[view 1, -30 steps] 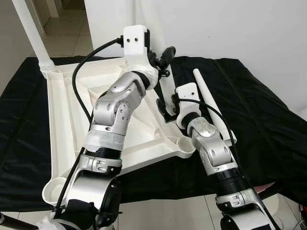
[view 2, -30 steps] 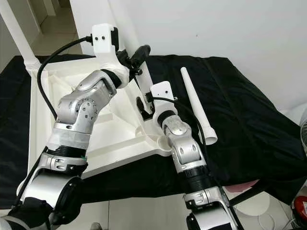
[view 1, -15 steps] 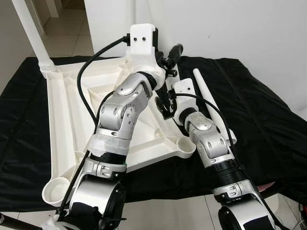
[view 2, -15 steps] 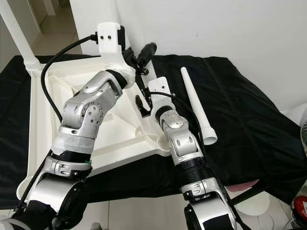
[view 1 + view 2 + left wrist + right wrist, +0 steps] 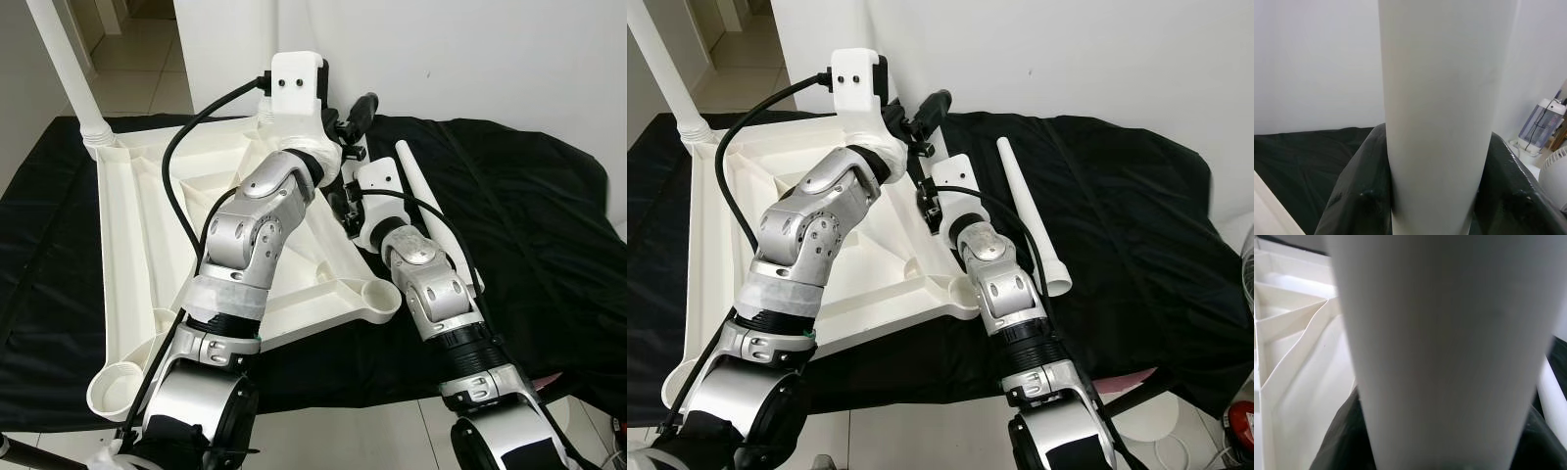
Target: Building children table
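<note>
Table top (image 5: 147, 225), white, upside down on black cloth (image 5: 529, 225). Left gripper (image 5: 355, 116) and right gripper (image 5: 345, 208), jaws closed on upright leg (image 5: 1440, 122) by the top's right edge. Loose leg (image 5: 1029, 211) lies right of the top; another leg (image 5: 69, 73) stands at its far left corner.

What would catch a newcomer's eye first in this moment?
Both silver arms crowd the middle, the left gripper and right gripper shut on one upright white plastic table leg. Beneath them the upturned white plastic tabletop lies on a black cloth, with a fitted white leg at its far left corner and a loose tapered white leg to the right.
</note>
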{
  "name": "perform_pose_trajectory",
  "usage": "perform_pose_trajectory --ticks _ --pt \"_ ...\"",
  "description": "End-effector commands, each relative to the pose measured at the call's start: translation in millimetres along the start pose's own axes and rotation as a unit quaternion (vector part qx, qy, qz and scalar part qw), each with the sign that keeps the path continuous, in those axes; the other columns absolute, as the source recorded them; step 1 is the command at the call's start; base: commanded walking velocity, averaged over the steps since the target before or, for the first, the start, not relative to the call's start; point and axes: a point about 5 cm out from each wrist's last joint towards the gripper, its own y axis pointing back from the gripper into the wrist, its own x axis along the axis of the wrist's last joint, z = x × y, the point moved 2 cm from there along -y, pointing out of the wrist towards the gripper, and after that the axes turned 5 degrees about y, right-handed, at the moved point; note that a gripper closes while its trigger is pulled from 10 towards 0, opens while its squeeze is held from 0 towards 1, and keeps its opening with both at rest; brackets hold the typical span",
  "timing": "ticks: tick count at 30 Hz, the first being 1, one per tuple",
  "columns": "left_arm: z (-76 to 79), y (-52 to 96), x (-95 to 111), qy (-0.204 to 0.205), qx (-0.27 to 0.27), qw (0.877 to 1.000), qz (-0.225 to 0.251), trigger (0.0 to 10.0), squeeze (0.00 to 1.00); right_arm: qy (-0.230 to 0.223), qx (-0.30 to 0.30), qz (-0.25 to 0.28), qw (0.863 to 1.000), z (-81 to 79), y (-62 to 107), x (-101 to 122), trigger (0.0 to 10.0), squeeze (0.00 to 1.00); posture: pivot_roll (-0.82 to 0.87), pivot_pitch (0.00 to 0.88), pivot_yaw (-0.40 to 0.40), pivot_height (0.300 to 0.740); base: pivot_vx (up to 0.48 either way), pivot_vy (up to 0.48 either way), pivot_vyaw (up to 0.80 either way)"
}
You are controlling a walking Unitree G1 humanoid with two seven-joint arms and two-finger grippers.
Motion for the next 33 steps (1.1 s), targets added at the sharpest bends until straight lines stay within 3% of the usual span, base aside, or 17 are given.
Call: perform_pose_trajectory --ticks 1,5,6,8,9,10,11,14,15,17,18,31,32,33 --pt "13.7 -2.3 0 0.003 -0.028 1.0 0.004 10.0 0.0 0.005 0.019 0.006 1.0 -7.0 -1.7 3 0.0 0.0 0.04 0.057 -0.034 0.74 0.0 0.0 0.0" --pt "13.7 -2.6 -1 0.002 -0.027 1.0 0.002 10.0 0.0 0.015 0.017 0.005 1.0 -6.4 -2.0 3 0.0 0.0 0.04 0.056 -0.032 0.74 0.0 0.0 0.0" --pt "13.7 -2.8 -1 0.001 -0.027 1.0 0.002 10.0 0.0 0.013 0.017 0.004 1.0 -6.6 -2.2 3 0.7 0.0 0.04 0.056 -0.031 0.74 0.0 0.0 0.0" --pt "13.8 -2.9 -1 0.001 -0.027 1.0 0.002 10.0 0.0 0.012 0.018 0.004 1.0 -6.8 -2.2 2 0.4 0.0 0.04 0.056 -0.031 0.74 0.0 0.0 0.0" --pt "13.8 -2.9 -1 0.0 -0.026 1.0 0.001 10.0 0.0 0.011 0.016 0.001 1.0 -6.9 -2.3 2 3.9 0.0 0.04 0.058 -0.032 0.74 0.0 0.0 0.0" --pt "13.8 -2.9 -1 0.0 -0.026 1.0 0.001 10.0 0.0 0.011 0.016 0.001 1.0 -6.9 -2.3 2 3.9 0.0 0.04 0.058 -0.032 0.74 0.0 0.0 0.0" --pt "13.5 -3.1 -1 0.0 -0.025 1.0 0.001 10.0 0.0 0.009 0.011 -0.003 1.0 -6.2 -2.7 1 10.0 0.0 0.04 0.058 -0.031 0.74 0.0 0.0 0.0" --pt "13.3 -3.3 0 0.002 -0.023 1.0 0.002 10.0 0.0 0.008 0.006 -0.006 1.0 -5.1 -3.4 0 10.0 0.0 0.04 0.057 -0.031 0.74 0.0 0.0 0.0" --pt "14.6 -2.9 0 0.01 -0.03 1.0 0.002 10.0 0.6 0.006 0.003 -0.007 1.0 -4.5 -3.6 0 10.0 0.0 0.04 0.057 -0.031 0.74 0.0 0.0 0.0" --pt "14.6 -2.9 0 0.01 -0.03 1.0 0.002 10.0 0.6 0.006 0.003 -0.007 1.0 -4.5 -3.6 0 10.0 0.0 0.04 0.057 -0.031 0.74 0.0 0.0 0.0" --pt "16.0 -2.4 0 0.019 -0.037 0.999 0.001 10.0 1.0 0.006 0.002 -0.007 1.0 -4.3 -4.0 0 10.0 0.0 0.04 0.056 -0.031 0.74 0.0 0.0 0.0" --pt "14.6 -1.6 -4 0.018 -0.036 0.999 -0.013 10.0 1.0 -0.007 -0.01 -0.018 1.0 -1.5 -3.1 -4 10.0 0.0 0.04 0.057 -0.03 0.74 0.0 0.0 0.0" --pt "11.1 -1.2 -4 0.015 -0.031 0.999 -0.013 10.0 0.18 -0.009 -0.023 -0.019 0.999 2.7 -2.5 -6 10.0 0.0 0.04 0.056 -0.031 0.74 0.0 0.0 0.0" --pt "7.0 -0.3 -3 0.014 -0.026 0.999 -0.013 10.0 0.0 -0.017 -0.037 -0.02 0.999 6.9 -1.7 -7 10.0 0.0 0.04 0.055 -0.031 0.74 0.0 0.0 0.0"
